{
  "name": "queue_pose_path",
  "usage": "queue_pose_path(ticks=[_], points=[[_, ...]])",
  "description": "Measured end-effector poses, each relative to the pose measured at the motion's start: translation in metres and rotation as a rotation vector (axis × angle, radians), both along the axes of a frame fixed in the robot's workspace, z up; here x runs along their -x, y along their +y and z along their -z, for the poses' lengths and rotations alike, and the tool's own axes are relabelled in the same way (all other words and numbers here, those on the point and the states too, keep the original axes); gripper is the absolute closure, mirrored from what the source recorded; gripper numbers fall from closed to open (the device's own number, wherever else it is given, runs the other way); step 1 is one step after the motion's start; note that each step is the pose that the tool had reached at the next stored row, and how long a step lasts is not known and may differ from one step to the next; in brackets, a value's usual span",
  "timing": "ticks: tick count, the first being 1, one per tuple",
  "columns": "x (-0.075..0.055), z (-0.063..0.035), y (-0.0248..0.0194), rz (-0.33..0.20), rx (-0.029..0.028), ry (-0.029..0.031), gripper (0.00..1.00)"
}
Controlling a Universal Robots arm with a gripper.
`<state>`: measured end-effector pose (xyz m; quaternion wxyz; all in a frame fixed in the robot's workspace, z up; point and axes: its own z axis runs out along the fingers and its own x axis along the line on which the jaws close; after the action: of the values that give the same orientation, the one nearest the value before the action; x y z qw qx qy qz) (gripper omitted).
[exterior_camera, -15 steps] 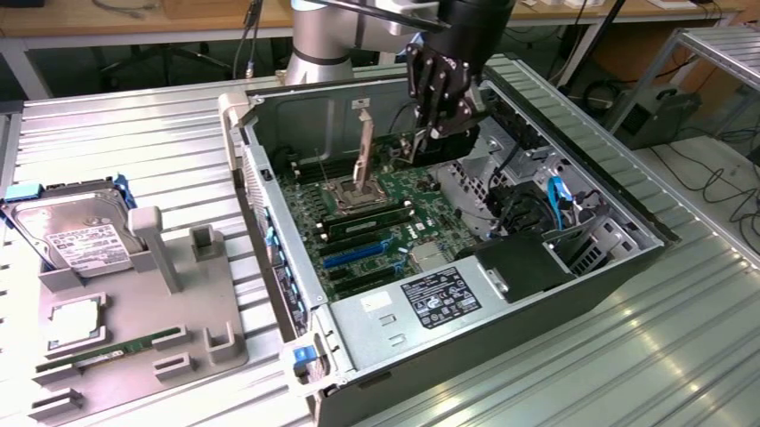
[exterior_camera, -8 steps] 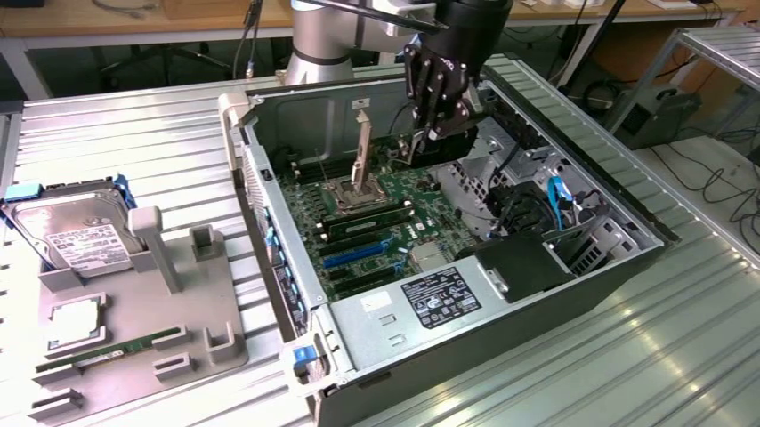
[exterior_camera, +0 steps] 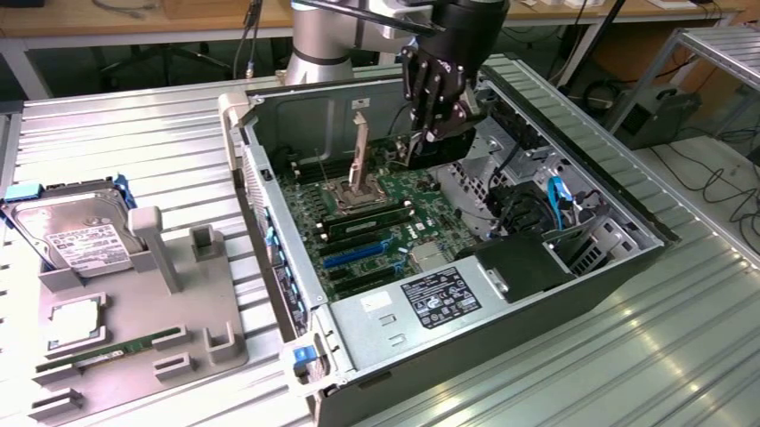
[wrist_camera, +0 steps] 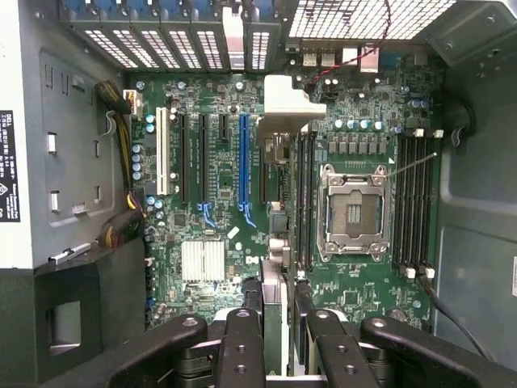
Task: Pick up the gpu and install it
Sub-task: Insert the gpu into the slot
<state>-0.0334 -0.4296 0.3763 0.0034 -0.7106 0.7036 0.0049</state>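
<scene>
I see the gripper (wrist_camera: 279, 327) partly closed on the gpu (wrist_camera: 275, 259); the card is edge-on between the fingers and hangs just below it. Its long axis is parallel w/ the blue slot (wrist_camera: 243, 158), which lies beside the card, not under it. The ext. view shows the card above the board (exterior_camera: 380, 209), I think not touching; the wrist view shows the side offset.
</scene>
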Motion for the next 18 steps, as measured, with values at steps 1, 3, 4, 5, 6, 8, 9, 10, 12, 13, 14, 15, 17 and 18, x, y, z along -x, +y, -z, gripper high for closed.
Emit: queue_pose_path(ticks=[1,3,4,5,6,8,9,10,12,13,14,15,17,18], points=[[0.0004,0.0003,0.0000,0.000,0.0000,0.0000,0.74],[0.0013,0.0012,0.0000,0.000,0.0000,0.0000,0.74],[0.0016,0.0021,0.0000,0.000,0.0001,0.0000,0.74],[0.0018,0.0028,0.0000,0.000,0.0000,0.0000,0.74],[0.0019,0.0035,0.0000,0.000,0.0000,0.0000,0.74],[0.0022,0.0049,0.0000,0.000,0.0001,0.0000,0.74],[0.0024,0.0058,0.0000,0.000,0.0000,0.0000,0.74],[0.0027,0.0064,0.0000,0.000,0.0000,0.0000,0.74],[0.0033,0.0075,0.0000,0.000,0.0001,0.0000,0.74],[0.0036,0.0079,0.0000,0.000,0.0000,0.0000,0.74],[0.0040,0.0082,0.0000,0.000,0.0001,0.0000,0.74],[0.0042,0.0086,0.0000,0.000,0.0001,0.0000,0.74],[0.0049,0.0093,-0.0001,0.000,0.0001,0.0000,0.74],[0.0052,0.0096,-0.0001,0.000,0.0001,0.0000,0.74]])
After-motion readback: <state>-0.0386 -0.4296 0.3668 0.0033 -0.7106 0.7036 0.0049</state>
